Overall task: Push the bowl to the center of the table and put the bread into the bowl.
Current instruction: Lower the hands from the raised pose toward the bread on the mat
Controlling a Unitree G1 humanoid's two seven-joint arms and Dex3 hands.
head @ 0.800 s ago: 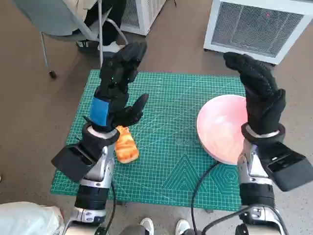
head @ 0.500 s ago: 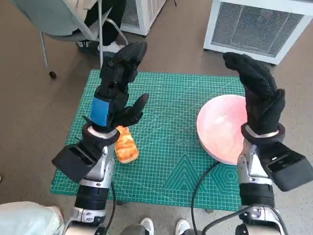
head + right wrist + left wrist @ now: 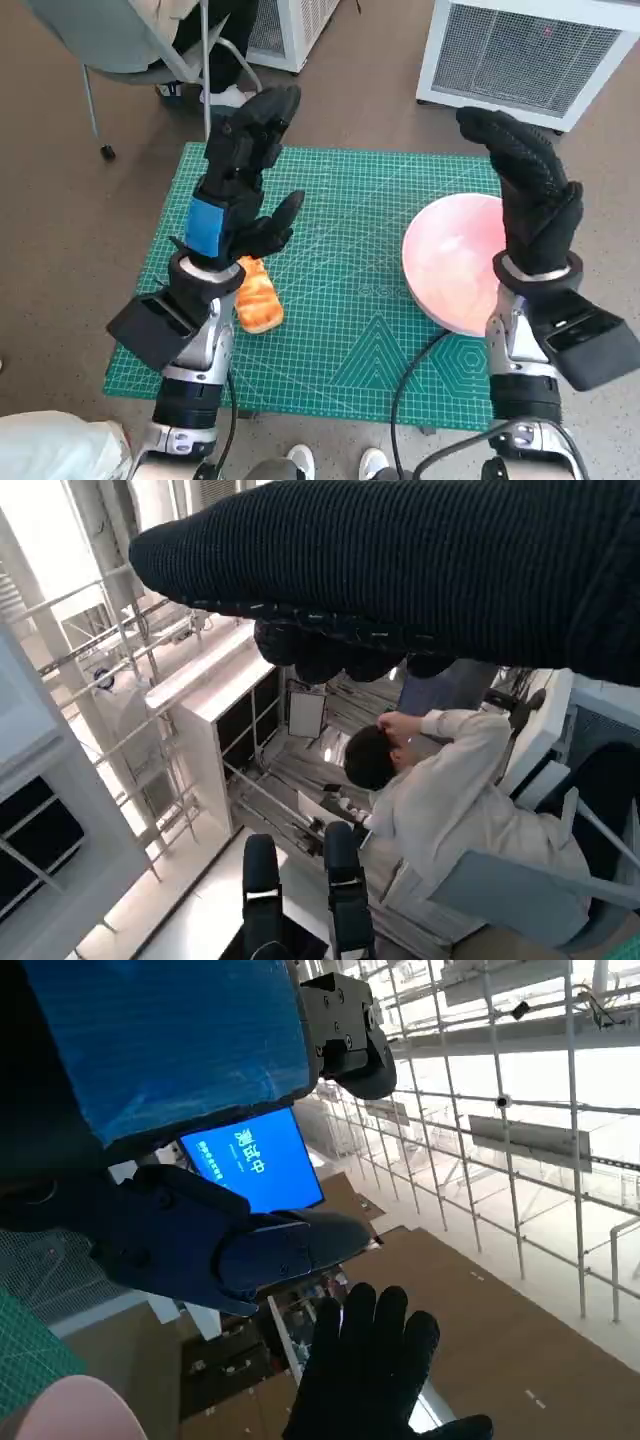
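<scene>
Left hand (image 3: 240, 185): raised, fingers spread, holding nothing. Right hand (image 3: 530, 200): raised, likewise released. Pink bowl (image 3: 450, 265): at the green cutting mat's (image 3: 340, 330) right edge, unpushed. Bread (image 3: 258, 297): on mat, beneath left forearm. Judged: both steps outstanding.

The head camera looked steeply down on the desk (image 3: 350, 330) from above. Each wrist camera sat close behind its robot hand, tilted up into the hall. The left wrist view shared the gloved right robot hand (image 3: 375, 1375) with the head view.
</scene>
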